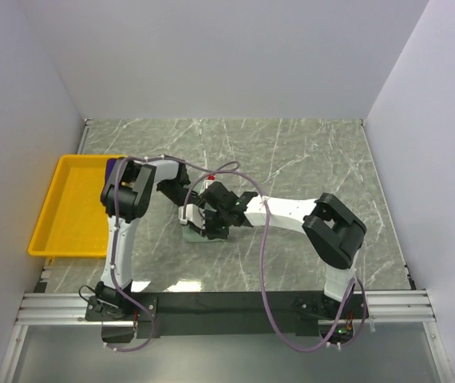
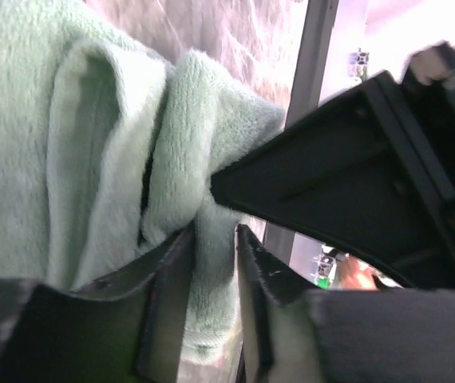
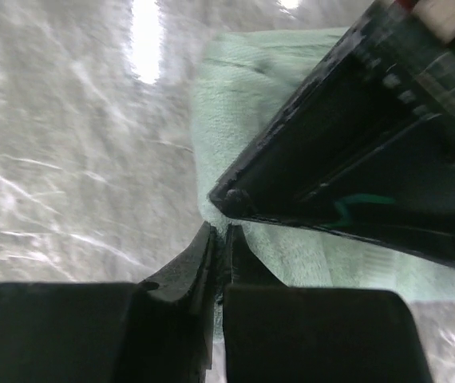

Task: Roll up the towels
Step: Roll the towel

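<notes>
While the left gripper (image 2: 211,275) is pinching a fold of the mint towel (image 1: 198,234) at mid-table and the right gripper (image 3: 219,239) is pressing its jaws together at the towel's edge, the loose roll is risking unravelling if either one tugs.

mint towel (image 2: 68,159) bunched | left gripper (image 2: 215,243) jaws narrow, fold between | right gripper (image 2: 231,187) tip against towel

left white arm (image 1: 120,239): elbow high, reaching right
right white arm (image 1: 291,211): stretched low leftward
left black gripper (image 2: 215,235): nipping pale mint green cloth towel (image 2: 108,144)
right black gripper (image 3: 219,235): jaws together
</notes>
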You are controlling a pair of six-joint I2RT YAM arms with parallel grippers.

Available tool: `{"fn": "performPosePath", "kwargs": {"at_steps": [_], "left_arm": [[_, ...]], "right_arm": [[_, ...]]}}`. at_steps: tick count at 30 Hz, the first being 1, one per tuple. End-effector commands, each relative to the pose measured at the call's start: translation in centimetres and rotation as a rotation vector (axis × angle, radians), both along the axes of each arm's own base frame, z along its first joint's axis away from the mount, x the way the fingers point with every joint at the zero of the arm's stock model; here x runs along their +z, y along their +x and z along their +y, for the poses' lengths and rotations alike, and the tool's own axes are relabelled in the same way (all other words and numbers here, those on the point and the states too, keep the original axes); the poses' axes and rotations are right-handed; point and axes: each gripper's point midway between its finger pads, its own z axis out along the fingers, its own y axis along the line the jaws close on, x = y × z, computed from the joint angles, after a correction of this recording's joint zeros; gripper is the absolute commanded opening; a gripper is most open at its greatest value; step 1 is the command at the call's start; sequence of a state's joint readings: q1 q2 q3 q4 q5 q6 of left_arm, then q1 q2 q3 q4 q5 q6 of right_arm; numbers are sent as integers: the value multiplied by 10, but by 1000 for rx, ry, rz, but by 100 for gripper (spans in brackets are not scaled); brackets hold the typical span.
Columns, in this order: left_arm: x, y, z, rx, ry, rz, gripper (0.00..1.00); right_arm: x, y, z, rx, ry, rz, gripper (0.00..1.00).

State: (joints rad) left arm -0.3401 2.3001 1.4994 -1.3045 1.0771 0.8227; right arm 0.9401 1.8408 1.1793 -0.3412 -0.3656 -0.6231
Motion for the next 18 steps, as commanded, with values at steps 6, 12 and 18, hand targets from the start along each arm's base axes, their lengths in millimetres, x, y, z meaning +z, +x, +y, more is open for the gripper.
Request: {"fn": "performPosePath", "kwargs": {"at_steps": [6,12,18], "left_arm": [[12,56,53,150,-11,-342,46],[56,68,82,291,-57,-455,49],[77,60,122,480,-3,-602,50]], "right_arm": [[-9,-51,-17,-33,-92,337,0],[-2,-56,-15,-124,-86,531,0],[-1,-48,-16,-186,-55,717,0]]}}
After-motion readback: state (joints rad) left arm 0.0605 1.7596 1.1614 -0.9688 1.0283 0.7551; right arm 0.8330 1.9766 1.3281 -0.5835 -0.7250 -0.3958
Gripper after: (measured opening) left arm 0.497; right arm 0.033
